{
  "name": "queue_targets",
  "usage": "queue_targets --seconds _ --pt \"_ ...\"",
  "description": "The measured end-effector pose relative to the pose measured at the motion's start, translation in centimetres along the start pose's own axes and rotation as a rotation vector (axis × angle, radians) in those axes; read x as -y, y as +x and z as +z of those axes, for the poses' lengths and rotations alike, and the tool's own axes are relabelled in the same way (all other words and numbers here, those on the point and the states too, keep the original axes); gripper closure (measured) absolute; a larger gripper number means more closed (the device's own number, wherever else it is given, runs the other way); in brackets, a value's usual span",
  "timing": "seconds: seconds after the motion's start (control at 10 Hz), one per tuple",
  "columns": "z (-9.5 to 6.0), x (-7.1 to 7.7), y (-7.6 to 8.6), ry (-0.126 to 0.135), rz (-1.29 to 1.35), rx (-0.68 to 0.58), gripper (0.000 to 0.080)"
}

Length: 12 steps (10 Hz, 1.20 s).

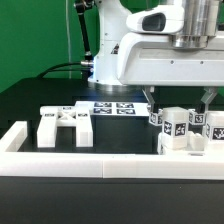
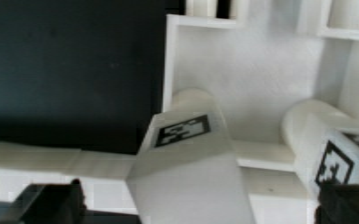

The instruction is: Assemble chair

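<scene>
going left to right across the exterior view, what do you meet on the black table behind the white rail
flat chair slab with cutouts → marker board → cluster of small tagged chair blocks

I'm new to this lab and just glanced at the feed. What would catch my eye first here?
The claw hangs open over a huddle of tagged white chair parts at the exterior view's right. At the exterior view's left, a slotted white chair piece lies flat and alone on the black table, with the marker board behind it toward the middle.
</scene>
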<state>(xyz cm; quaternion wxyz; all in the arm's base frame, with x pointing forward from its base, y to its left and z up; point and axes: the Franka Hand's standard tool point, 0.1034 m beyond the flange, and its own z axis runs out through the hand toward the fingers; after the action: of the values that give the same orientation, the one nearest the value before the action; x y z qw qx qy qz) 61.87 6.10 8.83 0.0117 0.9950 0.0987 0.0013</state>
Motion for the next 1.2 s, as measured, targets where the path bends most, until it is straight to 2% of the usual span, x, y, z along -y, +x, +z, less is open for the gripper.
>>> queue_targets --seconds 0.2,0.5,0.7,1.2 --pt "0.01 -0.15 -0.02 0.000 -0.062 0.000 0.0151" --pt "0.01 -0.16 -0.02 0.000 -0.046 0.000 0.0512" --pt "0.02 -0.17 -0.02 0.001 -0.020 0.000 0.0512" --pt "0.04 0.04 -0.01 0.005 0.453 0.001 0.0512"
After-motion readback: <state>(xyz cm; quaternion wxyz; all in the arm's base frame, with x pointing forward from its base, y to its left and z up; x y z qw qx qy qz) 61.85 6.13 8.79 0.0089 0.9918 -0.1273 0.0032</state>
